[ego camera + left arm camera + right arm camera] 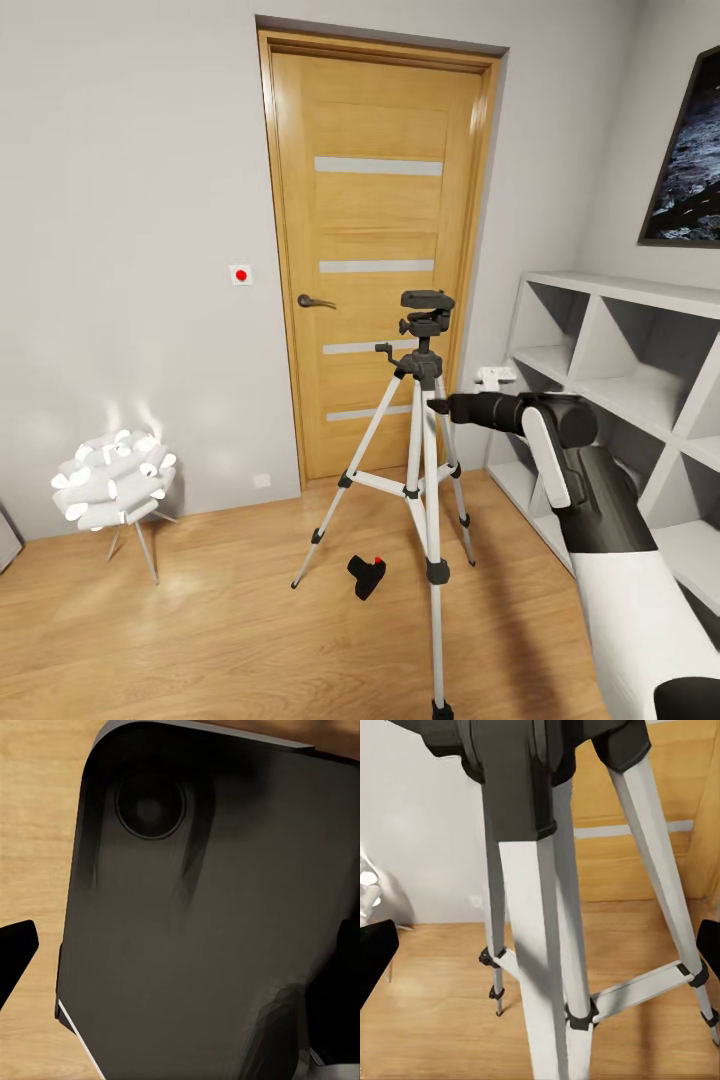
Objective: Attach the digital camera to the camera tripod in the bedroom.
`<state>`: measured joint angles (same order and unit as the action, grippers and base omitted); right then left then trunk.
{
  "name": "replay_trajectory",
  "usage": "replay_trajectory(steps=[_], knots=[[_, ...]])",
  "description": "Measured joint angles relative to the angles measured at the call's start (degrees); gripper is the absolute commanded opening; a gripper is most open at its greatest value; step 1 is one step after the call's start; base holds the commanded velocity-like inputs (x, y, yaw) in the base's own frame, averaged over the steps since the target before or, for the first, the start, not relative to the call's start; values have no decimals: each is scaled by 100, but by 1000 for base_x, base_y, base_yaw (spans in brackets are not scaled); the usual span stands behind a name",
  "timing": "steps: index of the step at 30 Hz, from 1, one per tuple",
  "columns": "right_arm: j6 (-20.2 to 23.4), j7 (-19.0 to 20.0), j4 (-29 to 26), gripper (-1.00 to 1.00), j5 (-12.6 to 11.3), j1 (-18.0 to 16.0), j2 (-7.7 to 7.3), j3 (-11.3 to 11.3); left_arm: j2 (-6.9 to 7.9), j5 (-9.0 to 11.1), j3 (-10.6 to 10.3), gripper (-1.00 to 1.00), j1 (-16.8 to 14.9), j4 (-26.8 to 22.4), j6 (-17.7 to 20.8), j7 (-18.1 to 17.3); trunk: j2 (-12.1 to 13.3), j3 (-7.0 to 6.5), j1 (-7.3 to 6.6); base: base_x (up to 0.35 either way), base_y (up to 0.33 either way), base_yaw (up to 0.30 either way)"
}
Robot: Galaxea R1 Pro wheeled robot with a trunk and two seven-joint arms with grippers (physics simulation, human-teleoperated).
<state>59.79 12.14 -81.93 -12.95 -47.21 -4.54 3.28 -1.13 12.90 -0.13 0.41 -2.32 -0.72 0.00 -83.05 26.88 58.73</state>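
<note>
Camera tripod (425,420) dead centre in the head view. Stands upright on the wood floor (200,640), three silver legs splayed, black head on top, right in front of the wooden door (380,260).

Digital camera (367,576) down at 6 o'clock from the tripod head. Lies on the floor between the spread legs, red dot showing, touching none of them, well apart from the head above.

Right arm (600,520) in from 4 o'clock. Reaches across to the tripod, with the right gripper (437,406) just beside the top of the legs, right under the black head. Up close in the right wrist view: right gripper (540,952) spread wide, one dark fingertip (375,956) at each edge of the frame, tripod legs (547,967) standing between them, nothing gripped.

Left gripper (180,960) parked against a dark panel (195,930), possibly part of the robot's own body. Shows one black fingertip (15,952) over wood floor, the far side lost in shadow, so released or clenched: cannot tell.

White flower-shaped lamp (112,480) at 8 o'clock from the tripod, glowing by the wall. White shelf unit (620,350) at 3 o'clock. Dark framed picture (690,160) up at 2 o'clock. Small wall switch with a red dot (240,274) at 10 o'clock, beside the door.
</note>
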Motion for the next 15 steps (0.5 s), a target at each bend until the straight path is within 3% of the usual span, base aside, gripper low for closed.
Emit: replay_trajectory(steps=[15], knots=[[1,6,695,100,11,-4,32,8,1,1,-7,100,0,-5,0,0,0,0,0,0,0,0]])
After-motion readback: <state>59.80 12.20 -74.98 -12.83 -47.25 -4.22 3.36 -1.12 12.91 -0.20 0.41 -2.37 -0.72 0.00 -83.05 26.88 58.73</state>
